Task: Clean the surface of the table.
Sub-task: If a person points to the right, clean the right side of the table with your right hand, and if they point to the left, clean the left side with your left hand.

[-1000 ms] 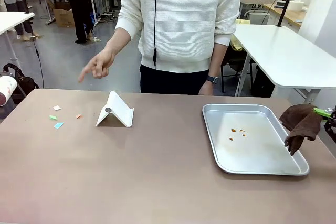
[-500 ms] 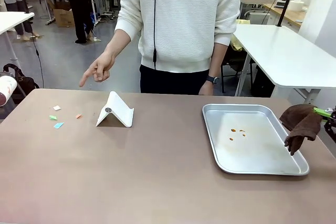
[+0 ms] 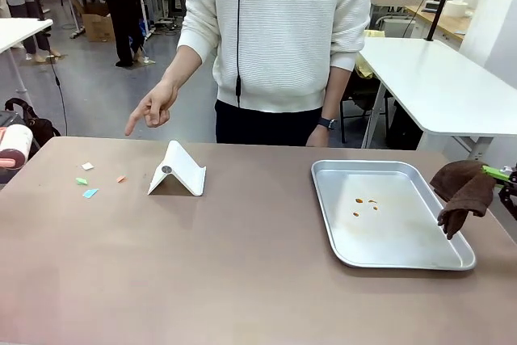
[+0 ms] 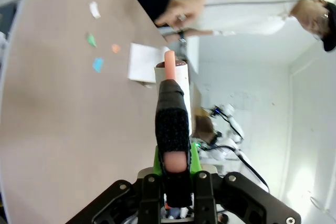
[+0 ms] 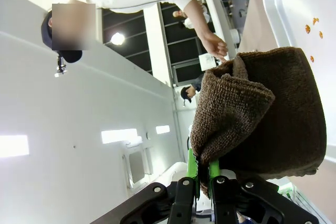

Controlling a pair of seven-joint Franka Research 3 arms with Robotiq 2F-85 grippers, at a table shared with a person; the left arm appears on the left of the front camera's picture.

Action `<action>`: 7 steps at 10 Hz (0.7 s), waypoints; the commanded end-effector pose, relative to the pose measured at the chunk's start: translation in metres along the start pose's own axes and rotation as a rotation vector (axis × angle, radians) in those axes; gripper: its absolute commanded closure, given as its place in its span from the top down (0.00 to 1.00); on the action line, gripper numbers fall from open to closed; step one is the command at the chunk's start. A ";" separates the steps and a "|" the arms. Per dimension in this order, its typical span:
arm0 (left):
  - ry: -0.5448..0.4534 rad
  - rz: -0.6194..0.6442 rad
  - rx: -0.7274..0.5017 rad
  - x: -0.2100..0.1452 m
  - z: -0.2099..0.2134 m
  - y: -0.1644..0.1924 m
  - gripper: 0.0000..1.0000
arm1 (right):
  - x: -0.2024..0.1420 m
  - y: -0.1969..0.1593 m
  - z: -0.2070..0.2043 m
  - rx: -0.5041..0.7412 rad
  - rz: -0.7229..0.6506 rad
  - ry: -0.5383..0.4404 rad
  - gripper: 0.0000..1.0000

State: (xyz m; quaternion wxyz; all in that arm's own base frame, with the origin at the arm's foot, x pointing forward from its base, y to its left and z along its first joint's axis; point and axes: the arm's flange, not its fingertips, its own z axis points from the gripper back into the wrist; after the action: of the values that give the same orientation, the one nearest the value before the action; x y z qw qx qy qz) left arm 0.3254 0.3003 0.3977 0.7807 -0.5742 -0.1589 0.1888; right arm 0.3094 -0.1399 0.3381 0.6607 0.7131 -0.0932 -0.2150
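Front view: taupe table [image 3: 242,264] fills the lower frame, w/ a person in a white sweater at its far edge. The person's hand [image 3: 152,107] hangs above the far-left corner, index finger pointing down-left. Four small paper scraps [image 3: 90,193] (white, green, blue, orange) lie near the left edge. A white folded stand [image 3: 178,171] sits just right of them. A metal tray [image 3: 331,224] lies on the right half, w/ a few orange crumbs [image 3: 365,204] inside. A brown cloth [image 3: 464,191] hangs at the right edge, just off the tray's right rim. A lint roller [image 3: 14,145] shows at the far left edge, off the table.

Left wrist view: L gripper [image 4: 176,160] is clamped narrow on the roller's handle [image 4: 172,127]. The white roll points out over the table. Scraps and stand lie beyond it on the tabletop, the person's hand above them.

Right wrist view: R gripper [image 5: 202,174] is pinched tight on the brown cloth, which bunches up over the green pads. The tray w/ its crumbs is at top right, w/ a strip of table beside it. Cannot tell if the cloth touches the tray.
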 end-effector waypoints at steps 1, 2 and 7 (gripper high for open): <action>-0.070 -0.039 0.102 0.001 -0.029 -0.005 0.00 | -0.003 0.005 0.000 0.005 0.009 0.015 0.00; -0.076 -0.059 0.163 0.006 -0.038 -0.002 0.00 | -0.003 0.005 0.000 0.005 0.009 0.015 0.00; -0.122 -0.084 0.367 0.026 -0.085 0.018 0.00 | -0.003 0.005 0.000 0.005 0.009 0.015 0.00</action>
State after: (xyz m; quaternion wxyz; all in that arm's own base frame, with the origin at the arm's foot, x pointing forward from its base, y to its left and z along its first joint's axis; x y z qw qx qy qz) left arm 0.3858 0.2525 0.3612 0.8641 -0.4181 -0.1822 0.2130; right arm 0.3094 -0.1399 0.3382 0.6607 0.7131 -0.0933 -0.2150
